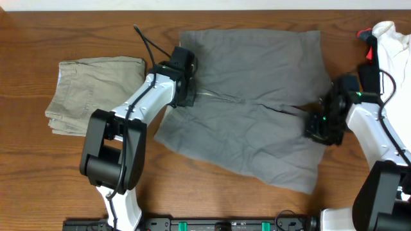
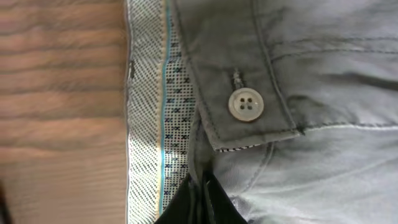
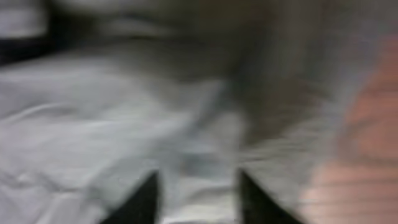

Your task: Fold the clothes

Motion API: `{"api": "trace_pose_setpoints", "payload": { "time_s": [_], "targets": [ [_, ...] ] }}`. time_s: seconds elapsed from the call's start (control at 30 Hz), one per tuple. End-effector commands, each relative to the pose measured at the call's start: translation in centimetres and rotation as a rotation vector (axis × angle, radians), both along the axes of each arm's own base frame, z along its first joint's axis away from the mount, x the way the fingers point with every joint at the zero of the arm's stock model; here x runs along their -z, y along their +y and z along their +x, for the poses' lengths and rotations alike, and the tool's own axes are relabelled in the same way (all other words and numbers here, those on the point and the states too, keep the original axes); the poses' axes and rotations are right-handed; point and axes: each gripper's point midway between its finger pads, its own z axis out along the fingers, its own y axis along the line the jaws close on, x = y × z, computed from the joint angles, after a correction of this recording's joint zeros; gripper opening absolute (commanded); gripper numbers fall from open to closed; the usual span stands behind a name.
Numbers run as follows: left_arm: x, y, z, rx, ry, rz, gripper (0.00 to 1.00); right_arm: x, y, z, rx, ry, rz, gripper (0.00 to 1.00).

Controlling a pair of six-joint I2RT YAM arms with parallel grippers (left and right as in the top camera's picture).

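Left pincer (image 2: 199, 186): shut tight on the waistband of the grey shorts (image 1: 257, 96), pinching the cloth just beside the button (image 2: 245, 104).
Right pincer (image 3: 198, 182): down at the leg end of the shorts, with pale cloth lying between its two fingers. Its view is smeared, so I cannot tell whether it has bitten.
Shorts: spread flat on the table (image 1: 38, 179), stretched between the two pincers.
Step, as I judge it: getting a hold on both ends, ready for a first fold.
Doing it well: let the right pincer close fully on cloth before any lift. Then raise both ends together and level, so nothing drags or bunches.
Keep off: the beige shorts (image 1: 96, 90) lie well outside the left pincer. The white garment (image 1: 392, 45) lies near the right pincer, on its outer side.
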Motion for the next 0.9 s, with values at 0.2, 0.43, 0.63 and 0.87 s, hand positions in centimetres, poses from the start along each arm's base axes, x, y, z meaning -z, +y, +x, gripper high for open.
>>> {"api": "trace_pose_setpoints", "payload": {
  "time_s": [0.2, 0.43, 0.63, 0.87],
  "targets": [
    [0.3, 4.0, 0.3, -0.145, 0.012, 0.049, 0.06, 5.5, -1.1, -2.2, 0.178, -0.014, -0.002, 0.08],
    [0.3, 4.0, 0.3, -0.145, 0.012, 0.049, 0.06, 7.1, -3.1, -0.9, 0.295, -0.087, -0.102, 0.01],
    [0.3, 4.0, 0.2, -0.145, 0.014, 0.050, 0.06, 5.8, -6.4, 0.9, 0.349, -0.145, -0.150, 0.01],
    [0.3, 4.0, 0.3, -0.144, 0.012, 0.049, 0.09, -0.2, -7.8, 5.0, 0.306, -0.279, 0.109, 0.14]
  ]
}}
